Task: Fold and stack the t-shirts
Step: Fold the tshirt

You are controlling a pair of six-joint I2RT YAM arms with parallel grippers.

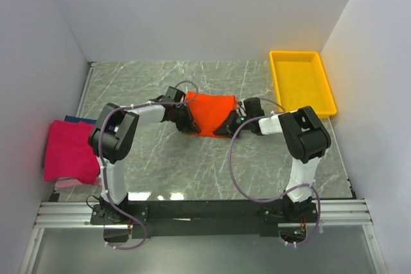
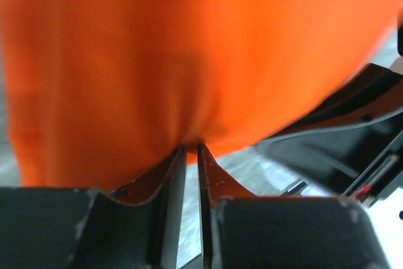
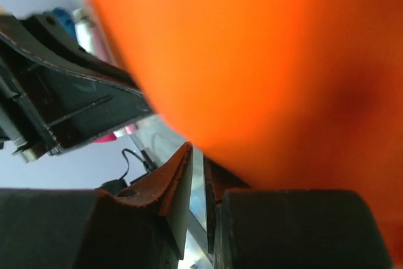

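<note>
We see the bright orange cloth t-shirt (image 1: 212, 112) at the middle of the grey marble-patterned table (image 1: 257, 165), bunched up and stretched between the two arms. The left gripper (image 1: 187, 122) has its jaws drawn narrow, pinching the shirt's front edge, left of its middle. In the left wrist view the cloth puckers right at the fingertips (image 2: 178, 155). The right gripper (image 1: 230, 124) nips the front edge near its middle with its jaws closed to a thin slit.

Bare marble shows between the shirt and the arm bases, and again toward the back wall. The yellow rectangular plastic tray (image 1: 280, 88) lies along the right rear edge, apart from the shirt. A magenta-pink folded shirt (image 1: 67, 151) overlaps the table's left edge beside the left arm, with dark blue cloth (image 1: 78, 119) and pale cloth (image 1: 69, 185) peeking from under it.
</note>
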